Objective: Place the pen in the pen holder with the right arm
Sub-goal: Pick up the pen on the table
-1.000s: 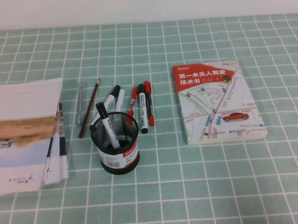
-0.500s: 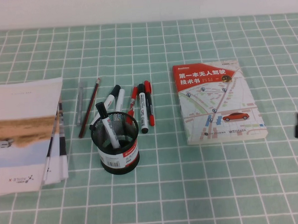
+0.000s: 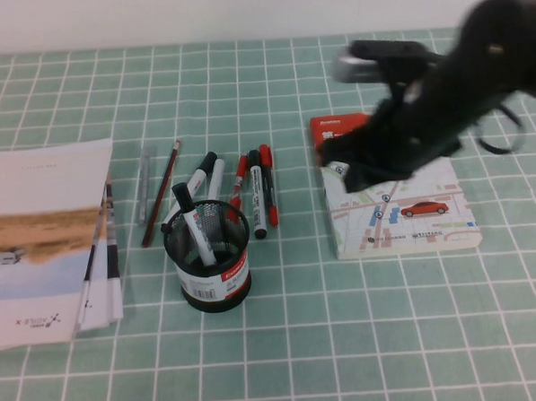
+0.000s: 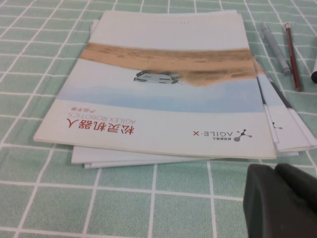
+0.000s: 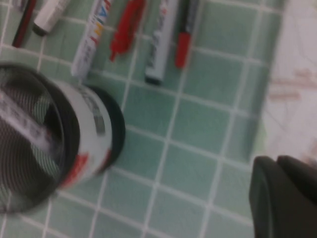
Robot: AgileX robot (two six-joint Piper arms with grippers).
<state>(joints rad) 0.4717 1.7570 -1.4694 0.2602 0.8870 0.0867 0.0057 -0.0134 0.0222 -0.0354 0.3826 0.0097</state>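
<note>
The pen [image 3: 267, 184], a thick marker with a red cap and red end, lies on the cloth among other markers just behind the pen holder [image 3: 208, 257]. The holder is a black mesh cup and has a black-capped white marker standing in it. My right gripper [image 3: 342, 161] hangs blurred over the book's near-left corner, to the right of the pen, shut and empty. In the right wrist view the gripper [image 5: 275, 161] is near the pen's red end [image 5: 182, 49] and the holder [image 5: 74, 144]. My left gripper [image 4: 275, 171] is shut and empty beside the brochures.
A book [image 3: 403, 211] with a red top band lies right of the markers. A stack of brochures [image 3: 36, 240] lies at the left. Black-capped markers [image 3: 257, 194], a slim red pen [image 3: 238, 180] and pencils [image 3: 160, 206] lie around the pen.
My right arm has swept in from the right edge of the high view to above the book. Nothing on the table has moved.
</note>
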